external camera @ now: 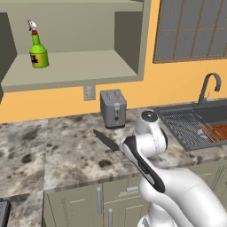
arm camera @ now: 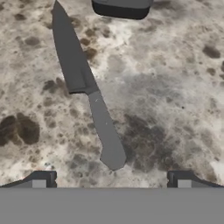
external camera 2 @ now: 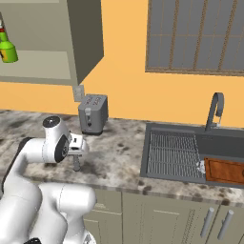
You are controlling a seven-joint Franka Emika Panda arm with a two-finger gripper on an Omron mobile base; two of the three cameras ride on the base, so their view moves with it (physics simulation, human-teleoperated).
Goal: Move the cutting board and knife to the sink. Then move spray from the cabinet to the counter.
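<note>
Even, bright rendered light falling across the scene, soft shade sitting inside the cabinet (external camera: 126,33), no glare showing, counter (arm camera: 166,87) texture blurring slightly up close, edges staying undistorted.

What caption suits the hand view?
Open gripper above the knife lying flat on the counter, toaster beyond.

The arm hides the knife (external camera: 105,140) handle; the picture's edge crops the cutting board (external camera 2: 228,171).

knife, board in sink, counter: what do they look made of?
Knife: dark grey matte blade, lighter grey handle; looks like metal, but the handle could be plastic. Cutting board: reddish-brown, wood-like, lying in the sink. Counter: grey-brown speckled with dark blotches, like polished marble or granite.
</note>
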